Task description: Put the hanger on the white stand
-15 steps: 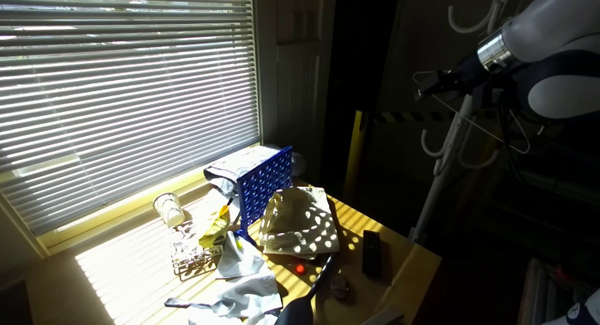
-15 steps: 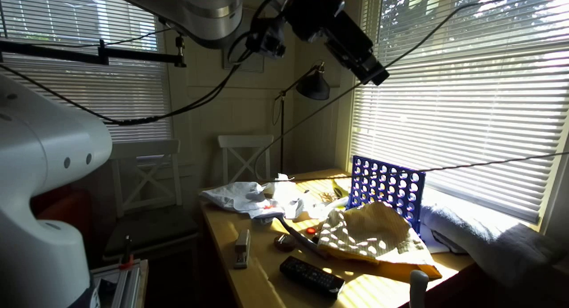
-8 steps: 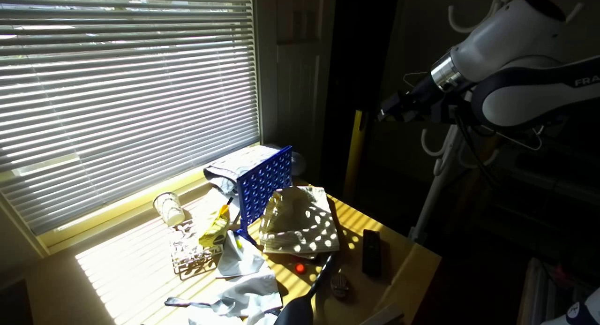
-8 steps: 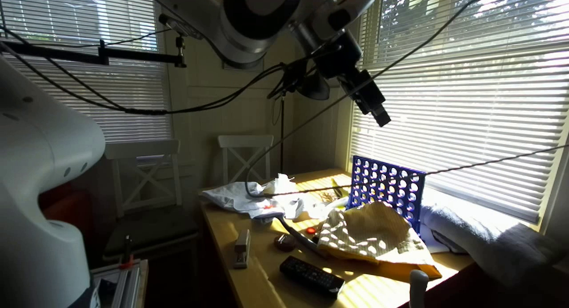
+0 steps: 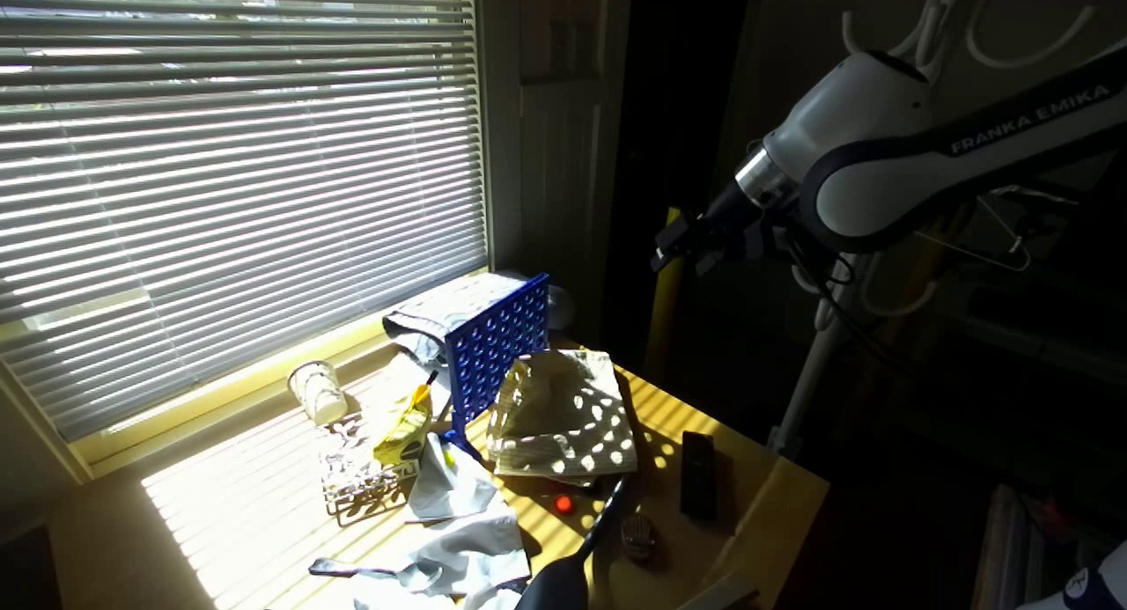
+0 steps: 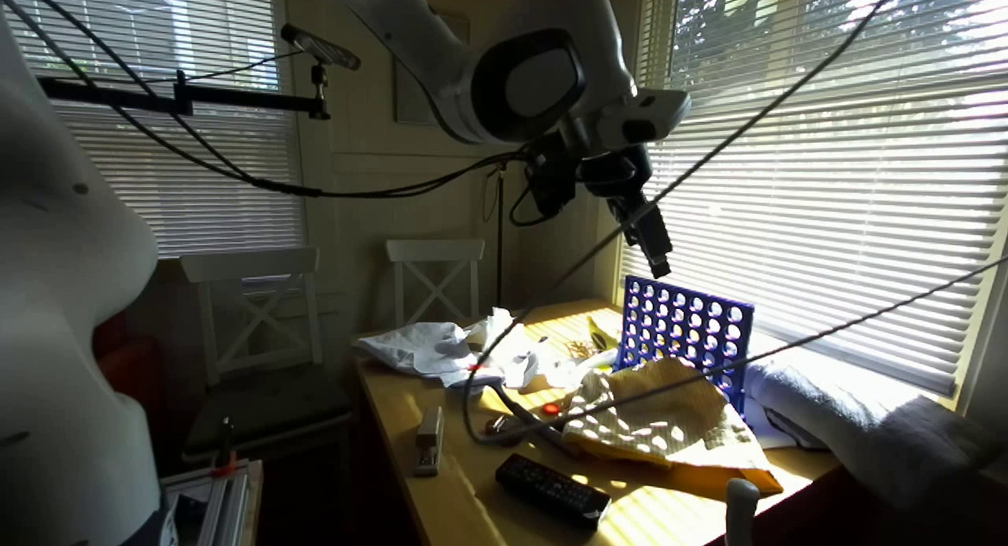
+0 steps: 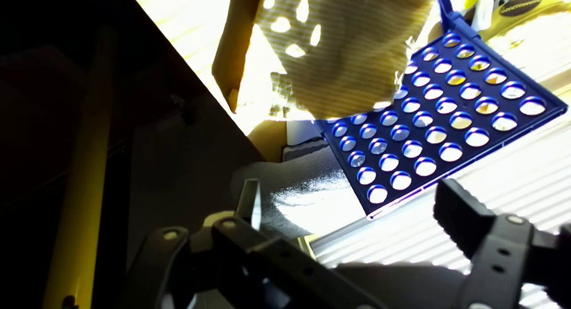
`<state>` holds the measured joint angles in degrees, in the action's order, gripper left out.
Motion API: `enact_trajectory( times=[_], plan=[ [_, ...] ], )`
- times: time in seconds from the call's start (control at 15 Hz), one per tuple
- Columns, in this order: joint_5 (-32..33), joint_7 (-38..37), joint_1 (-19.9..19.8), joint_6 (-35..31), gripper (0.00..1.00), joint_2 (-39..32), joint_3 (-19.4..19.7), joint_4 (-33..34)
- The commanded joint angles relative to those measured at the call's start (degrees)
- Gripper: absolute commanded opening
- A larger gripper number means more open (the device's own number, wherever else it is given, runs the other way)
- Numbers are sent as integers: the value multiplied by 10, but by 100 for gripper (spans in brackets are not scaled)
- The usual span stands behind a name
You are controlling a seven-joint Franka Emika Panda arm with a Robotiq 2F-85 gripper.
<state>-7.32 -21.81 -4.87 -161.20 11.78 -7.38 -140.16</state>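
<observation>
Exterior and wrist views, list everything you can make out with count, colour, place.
Blinds: 2, white, background
Table: 1, light brown, by blinds
Stand: 1, white, beside table
Hanger: 1, dark, foreground of an exterior view
Board: 1, blue, upright on table
Cloth: 1, tan, beside board
Heap: 1, white, on table
Towel: 1, grey, by blinds
Cup: 1, white, by blinds
Labelled item: 1, yellow, near cup
Remote: 1, black, on table
Stapler: 1, grey, on table
Utensil: 1, black, on table
Small items: 2+, red, brown, on table
Chairs: 2, white, near table
Post: 1+, yellow, beside table
Robot arm: 1, white, both exterior views
Gripper: 1, black, open in midair
</observation>
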Motion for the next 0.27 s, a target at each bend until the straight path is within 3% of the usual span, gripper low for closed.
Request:
enact_trajectory(
  times=[0.0,0.2],
  plan=[
    [-5,3,21,0,100,-13,16,6],
    [-13,8,28,-1,100,-30,21,16]
  ],
)
